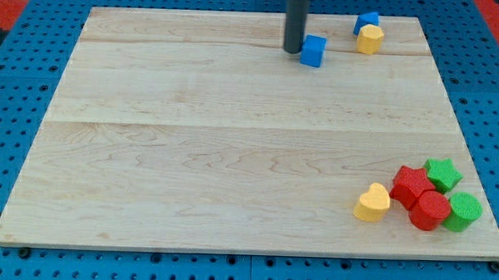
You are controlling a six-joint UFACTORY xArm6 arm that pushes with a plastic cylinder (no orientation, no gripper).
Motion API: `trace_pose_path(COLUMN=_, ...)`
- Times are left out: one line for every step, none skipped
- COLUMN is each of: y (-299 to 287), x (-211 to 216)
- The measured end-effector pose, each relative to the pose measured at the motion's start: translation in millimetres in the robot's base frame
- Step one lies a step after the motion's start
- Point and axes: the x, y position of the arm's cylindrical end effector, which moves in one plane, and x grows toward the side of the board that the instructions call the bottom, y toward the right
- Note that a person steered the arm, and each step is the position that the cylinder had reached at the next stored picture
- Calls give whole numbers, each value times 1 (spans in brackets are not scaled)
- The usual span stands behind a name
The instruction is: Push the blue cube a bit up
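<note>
Near the top edge of the pale wooden counter, my tip rests just left of the blue cube; I carry no pincer, only this rod. Toward the top right corner a blue block touches a yellow one. Red, green and yellow blocks cluster at the bottom right corner. Blue pegboard surrounds the counter.
</note>
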Motion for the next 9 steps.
trace_pose_path(y=18, x=0)
trace_pose_path(y=-1, x=8)
trace_pose_path(y=-4, x=26)
trace_pose_path(y=38, x=48)
trace_pose_path(y=73, x=50)
trace_pose_path(y=63, x=42)
trace_pose_path(y=48, x=29)
trace_pose_path(y=41, x=14)
trace_pose_path(y=29, x=13)
